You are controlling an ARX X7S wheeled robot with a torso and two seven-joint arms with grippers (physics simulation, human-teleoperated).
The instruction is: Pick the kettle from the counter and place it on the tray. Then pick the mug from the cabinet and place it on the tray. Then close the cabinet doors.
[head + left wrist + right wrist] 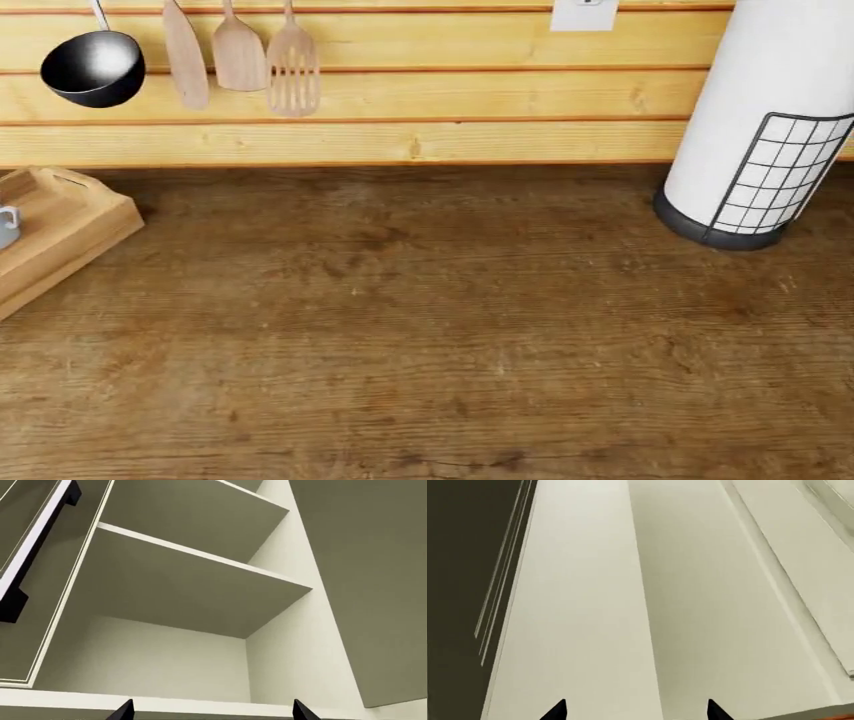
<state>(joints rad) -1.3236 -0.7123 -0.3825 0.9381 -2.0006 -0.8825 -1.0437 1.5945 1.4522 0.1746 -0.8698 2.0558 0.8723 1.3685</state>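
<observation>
The pale-wood tray (pixel 67 235) lies at the counter's (pixel 441 330) left edge, cut off by the frame. On it, a sliver of a small white thing with a loop handle shows, apparently the mug (pixel 6 226). The kettle is out of view. My left gripper (pixel 213 711) is open and empty, pointing up into the open cabinet (pixel 180 585), whose shelves show nothing on them. A cabinet door (pixel 47 580) with a black bar handle (pixel 40 545) stands open beside it. My right gripper (pixel 636 712) is open and empty, close to plain white cabinet panels (pixel 587 605). Neither gripper shows in the head view.
A tall white paper-towel roll (pixel 767 110) in a black wire holder stands at the counter's back right. A black ladle (pixel 91 66) and wooden utensils (pixel 240 55) hang on the yellow plank wall. A dark panel (pixel 464 580) borders the white surface in the right wrist view.
</observation>
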